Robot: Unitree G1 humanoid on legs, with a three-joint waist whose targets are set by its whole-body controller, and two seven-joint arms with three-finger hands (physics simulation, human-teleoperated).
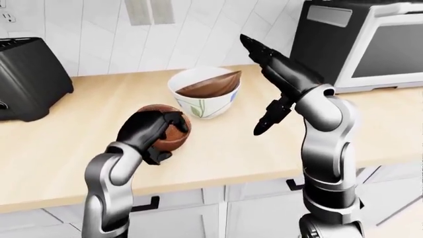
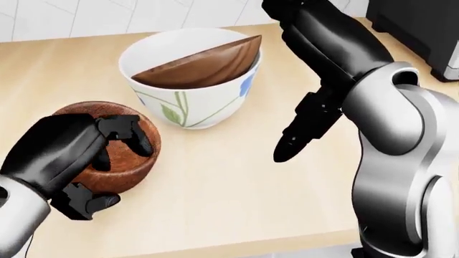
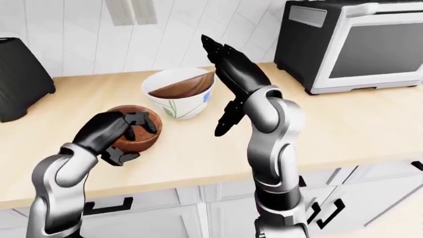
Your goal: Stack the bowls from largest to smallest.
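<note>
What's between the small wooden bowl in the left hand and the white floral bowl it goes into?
The counter between them is bare. The snag is inside the white floral bowl: a wooden bowl sits tilted across its opening, one edge high at the head view's right. The left hand grips the small wooden bowl at its rim.

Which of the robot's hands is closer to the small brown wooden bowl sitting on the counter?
Its left. The left hand wraps the small wooden bowl, fingers hooked over the rim. The right hand is raised apart, to the right of the white floral bowl.
</note>
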